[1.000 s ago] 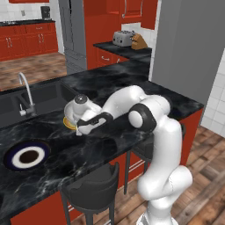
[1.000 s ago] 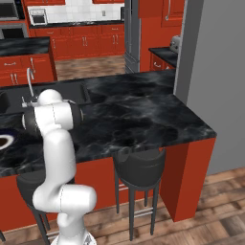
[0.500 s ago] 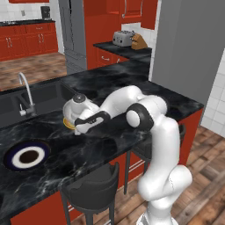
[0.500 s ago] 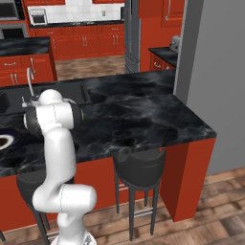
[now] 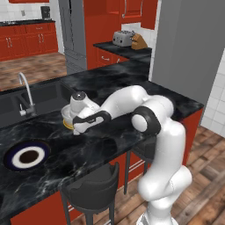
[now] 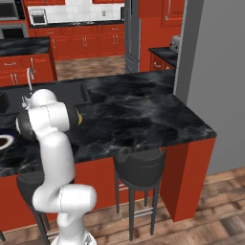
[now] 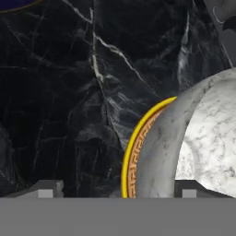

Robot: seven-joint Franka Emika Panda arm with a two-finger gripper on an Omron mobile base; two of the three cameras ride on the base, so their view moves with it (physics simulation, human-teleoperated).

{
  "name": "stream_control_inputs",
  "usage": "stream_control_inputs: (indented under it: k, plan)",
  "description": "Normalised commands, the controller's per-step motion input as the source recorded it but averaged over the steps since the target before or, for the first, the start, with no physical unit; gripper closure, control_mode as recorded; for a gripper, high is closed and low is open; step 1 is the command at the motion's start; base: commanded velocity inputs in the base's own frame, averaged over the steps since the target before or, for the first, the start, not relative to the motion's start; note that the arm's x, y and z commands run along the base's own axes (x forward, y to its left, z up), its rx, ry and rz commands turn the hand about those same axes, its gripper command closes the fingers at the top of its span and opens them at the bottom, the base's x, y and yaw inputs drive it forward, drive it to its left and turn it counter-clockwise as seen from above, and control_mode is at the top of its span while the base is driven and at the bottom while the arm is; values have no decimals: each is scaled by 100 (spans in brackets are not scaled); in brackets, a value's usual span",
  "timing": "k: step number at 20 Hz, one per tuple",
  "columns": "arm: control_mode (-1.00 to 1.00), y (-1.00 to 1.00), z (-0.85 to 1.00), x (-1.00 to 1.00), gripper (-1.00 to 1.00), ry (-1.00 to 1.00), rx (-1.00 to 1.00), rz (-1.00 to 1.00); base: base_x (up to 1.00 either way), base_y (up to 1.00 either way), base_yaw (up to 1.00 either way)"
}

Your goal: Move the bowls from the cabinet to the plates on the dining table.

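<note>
One grey speckled bowl (image 7: 203, 138) is seen at the lower right of the hand view, sat on the yellow-orange plate (image 7: 131, 147), right by the gripper (image 5: 81, 123) (open or closed can't be told). A second, blue-rimmed plate (image 5: 27, 156) is spotted lower left on the dining table (image 5: 132, 88), well apart, with plenty of bare marble around.
</note>
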Motion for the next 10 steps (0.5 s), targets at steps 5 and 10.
stream_control_inputs:
  k: [5,10]
  plan:
    - [-100,-15,64,-46,-100,-4,0,5,0,0,0]
    - [-100,-29,54,-27,-100,-8,-2,4,0,0,0]
